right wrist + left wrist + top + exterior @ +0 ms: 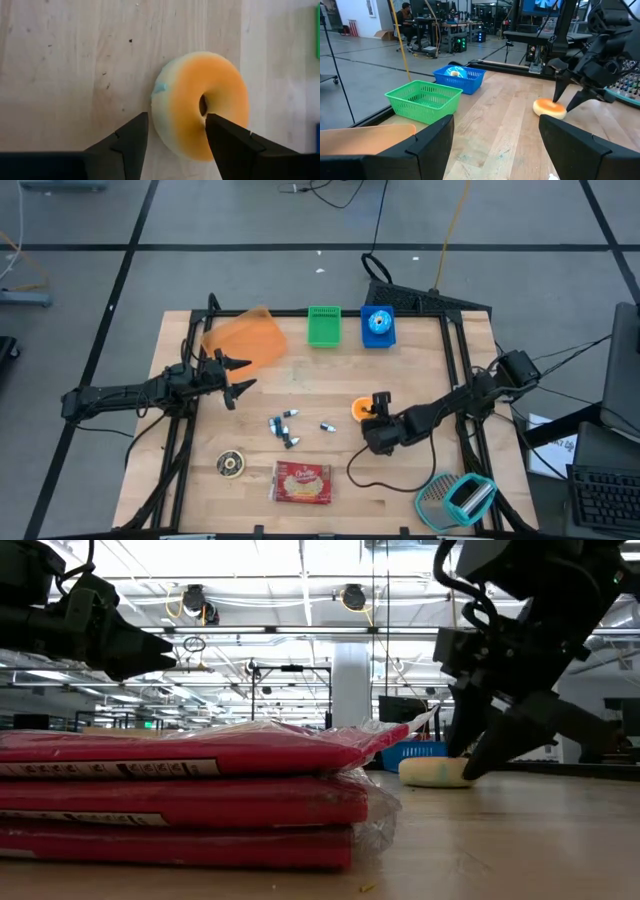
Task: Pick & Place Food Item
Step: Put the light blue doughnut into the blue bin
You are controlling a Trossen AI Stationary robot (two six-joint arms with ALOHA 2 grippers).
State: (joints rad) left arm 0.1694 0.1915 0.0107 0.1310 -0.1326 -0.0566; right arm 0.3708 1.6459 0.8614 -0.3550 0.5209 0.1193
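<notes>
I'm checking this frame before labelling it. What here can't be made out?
- Whether the right end effector touches the donut: its fingers straddle one side, contact unclear.
- Blue basket contents: too small in the high view.
- Small blue-and-white items: too small to identify.
- Red packet blocks much of the low view.

Orange-topped donut (200,107) w/ pale cream underside, flat on light wood tabletop (65,65). Small dark hole slightly off-centre; a bluish fleck on the pale rim. Right gripper (172,137) at the donut, tilted down at a slant, two dark fingers (127,145) apart and straddling the donut's near portion: one beside the pale outer edge, the other over the orange top close to the hole. Contact w/ donut not clear. Wood grain running lengthwise, few dark specks nearby. Green strip and blue strip barely showing at frame edge, unidentifiable.
</notes>
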